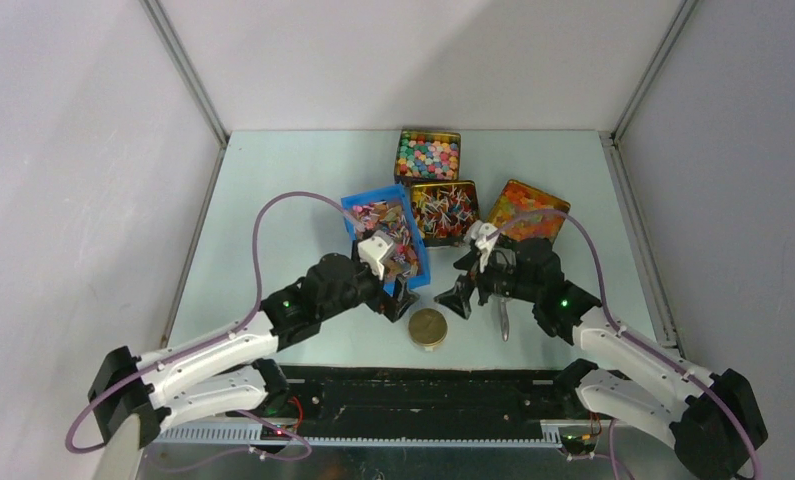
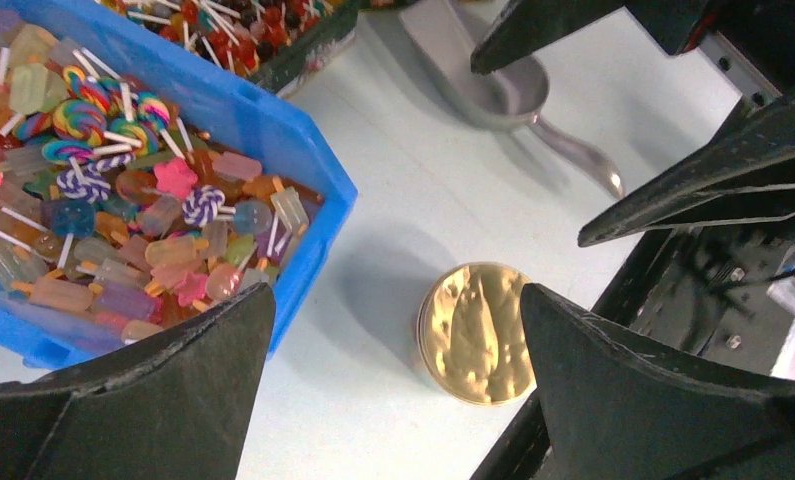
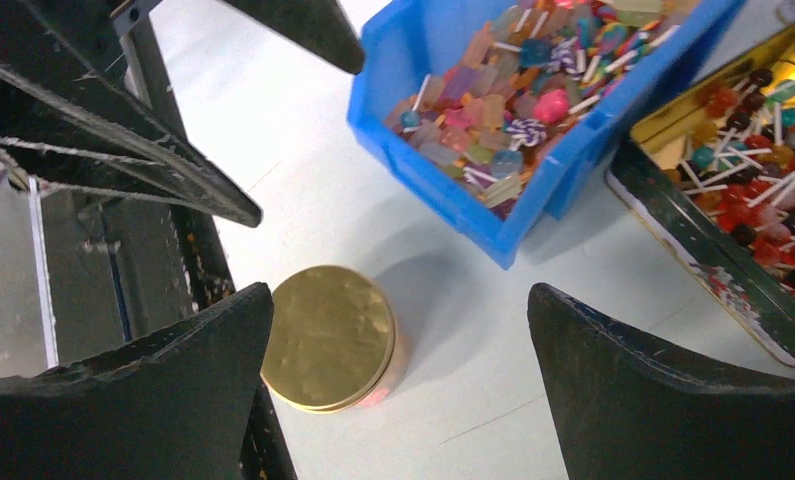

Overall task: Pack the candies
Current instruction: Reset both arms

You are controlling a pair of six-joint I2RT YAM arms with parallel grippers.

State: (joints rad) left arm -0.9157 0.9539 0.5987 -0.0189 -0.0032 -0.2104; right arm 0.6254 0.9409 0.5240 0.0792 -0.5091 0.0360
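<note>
- Blue plastic bin (image 2: pixel 258 115) sits mid-table, heaped with the small mixed candies on white sticks (image 2: pixel 123 200): swirled, pink, orange, purple and pale ones all jumbled together.
- Touching its far right side is a square gold-rimmed tin (image 3: pixel 673 205), loaded with red and dark stick sweets (image 3: pixel 763 150).
- Behind that is a second square tin of round pastel balls (image 1: pixel 428 155), and off to the right a third square tin of glossy orange-yellow jelly pieces (image 1: pixel 521 210).
- Round gold tin (image 3: pixel 328 335) stands alone near the front edge with its lid on, just clear of the bin's near corner.
- Left gripper (image 2: pixel 395 292) hangs over the gap between bin and round tin, fingers spread wide, nothing in them.
- Right gripper (image 3: pixel 398 290) is also spread wide and empty, well above the table to the right of the round tin.
- Silver metal scoop (image 2: pixel 503 95) lies on the table beneath the right gripper, and a black finger covers part of its bowl.
- From above, the left wrist hides the bin's near corner.
- Both wrist views cut off the bin.
- The balls and jellies show only small, from above.
</note>
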